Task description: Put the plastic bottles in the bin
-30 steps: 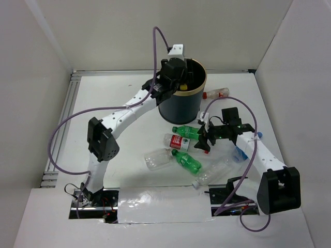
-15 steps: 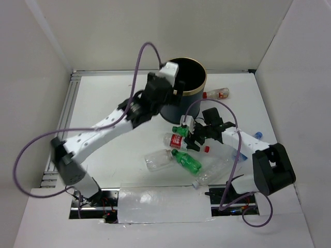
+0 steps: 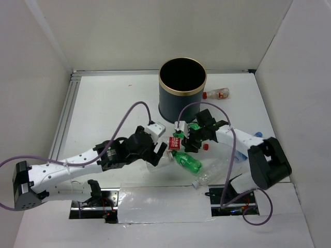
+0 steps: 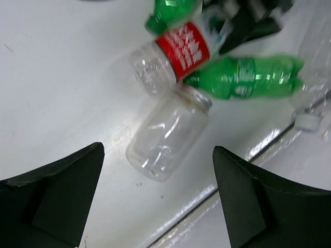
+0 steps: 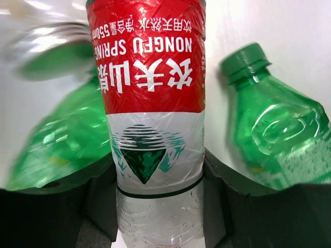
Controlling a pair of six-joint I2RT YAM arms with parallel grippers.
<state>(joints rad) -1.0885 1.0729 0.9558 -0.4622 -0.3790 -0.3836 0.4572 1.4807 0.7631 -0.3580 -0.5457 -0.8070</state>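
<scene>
Top view with both wrist views; task in progress. The bin [image 3: 182,106] stands upright at the far middle of the table [image 3: 108,103], its interior too dark to show any contents. At least six plastic bottles lie outside it, so most of the work appears to be left. One small bottle [image 3: 217,93] lies just beside the bin on the far right. The others cluster near the grippers.

The right gripper [image 5: 159,186] is clamped across the red-labelled bottle [image 5: 150,77], one finger on each side. This bottle's long axis runs roughly left to right across the table, base toward the left arm and neck toward the right wrist. Whether it is off the surface cannot be told.

The left gripper [image 4: 158,149] hangs with fingers spread wide above the clear bottle [image 4: 168,137]. That bottle lies on its side, its neck against the green bottle [image 4: 243,77]
</scene>
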